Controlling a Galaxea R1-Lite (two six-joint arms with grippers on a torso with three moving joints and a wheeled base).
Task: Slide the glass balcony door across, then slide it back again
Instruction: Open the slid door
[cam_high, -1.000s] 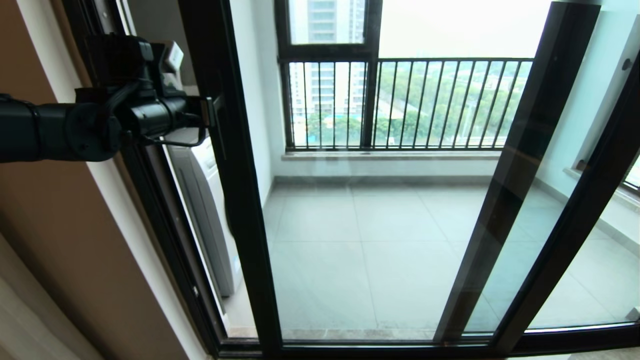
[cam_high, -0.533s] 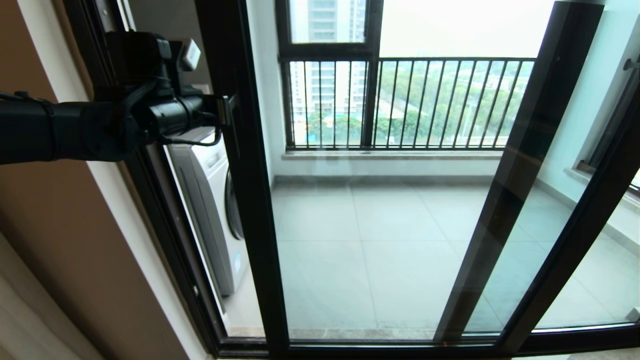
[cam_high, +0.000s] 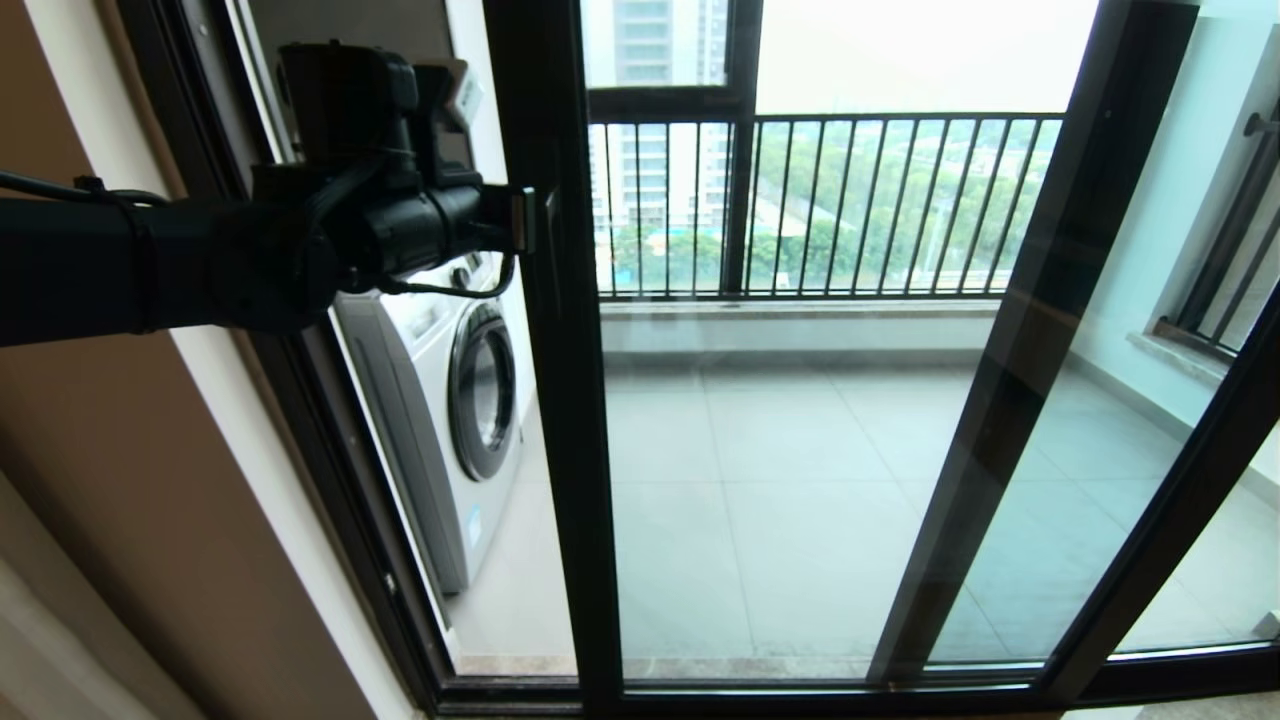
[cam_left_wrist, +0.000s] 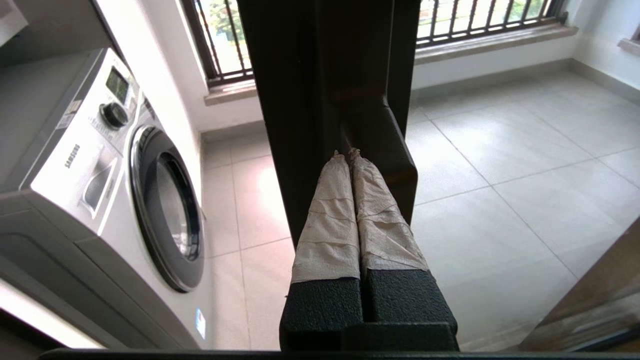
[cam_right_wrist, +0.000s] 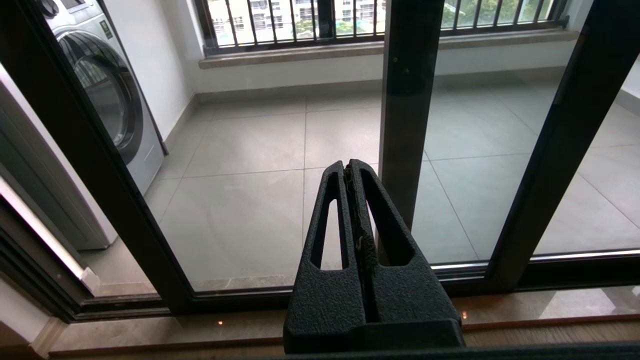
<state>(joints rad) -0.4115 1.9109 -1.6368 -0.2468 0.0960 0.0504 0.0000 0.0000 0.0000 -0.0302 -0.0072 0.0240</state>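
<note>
the glass balcony door (cam_high: 790, 420) stood partly slid across, its handle-side upright (cam_high: 555, 400) well clear of the outer frame (cam_high: 300, 420) on the robot's left, so an open gap showed the washing machine (cam_high: 450, 400) and the balcony floor (cam_high: 520, 600) directly. judged from that, the first slide looked underway but not finished; the slide back was all left to do.

the left gripper (cam_left_wrist: 350, 152) was at the bar handle (cam_left_wrist: 385, 145), its tape-wrapped fingers (cam_left_wrist: 332, 210) pressed together with nothing between them, tips tucked in beside the handle against the upright. it probably pushed on the handle rather than gripping it, but the actual contact was hard to make out in the wrist view. in the head view the left gripper (cam_high: 520, 222) sat at the upright high up, the arm reaching in from the left.

the right gripper (cam_right_wrist: 350, 167) hung parked low in front of the door, fingers together, empty, and did not show in the head view.

hidden or cut off: top of the door and its track, the far end of travel on the right, and how far the door overlapped the second handle-less panel (cam_high: 1040, 330). the bottom rail (cam_high: 800, 690) was only partly in frame.
</note>
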